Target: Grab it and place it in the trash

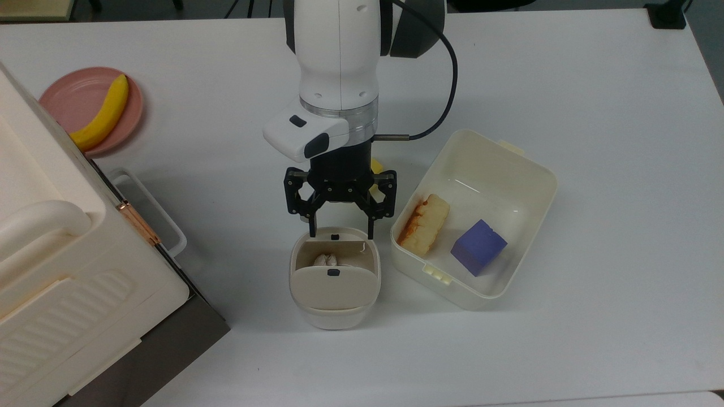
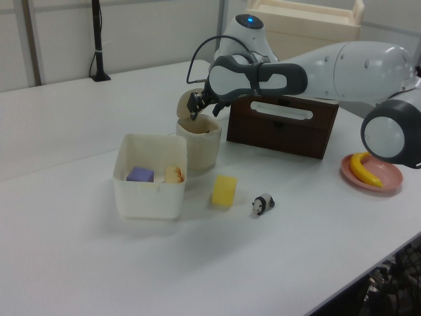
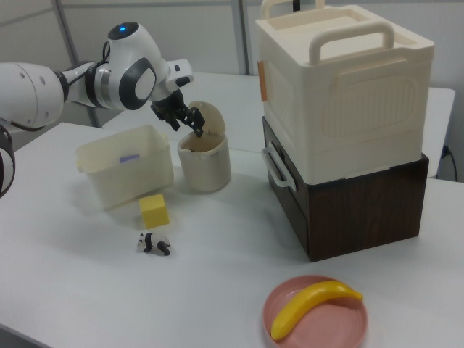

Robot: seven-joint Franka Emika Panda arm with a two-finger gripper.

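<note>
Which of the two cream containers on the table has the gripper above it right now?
The small rounded bin with the flap lid; the open gripper hangs over its mouth, crumpled paper inside. The larger rectangular tub sits on the top view's right.

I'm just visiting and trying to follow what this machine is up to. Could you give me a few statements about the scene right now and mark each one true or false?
1. The claw is open and holds nothing. True.
2. The paper ball lies on the table beside the yellow block. False: in the top view it sits inside the little bin, under the raised lid.
3. The banana rests on a pink plate. True.
4. The tub holds the panda toy. False: it holds a purple block and a piece of cake; the panda toy stands on the table.
5. The claw hangs just above the bin's rim. True.
</note>
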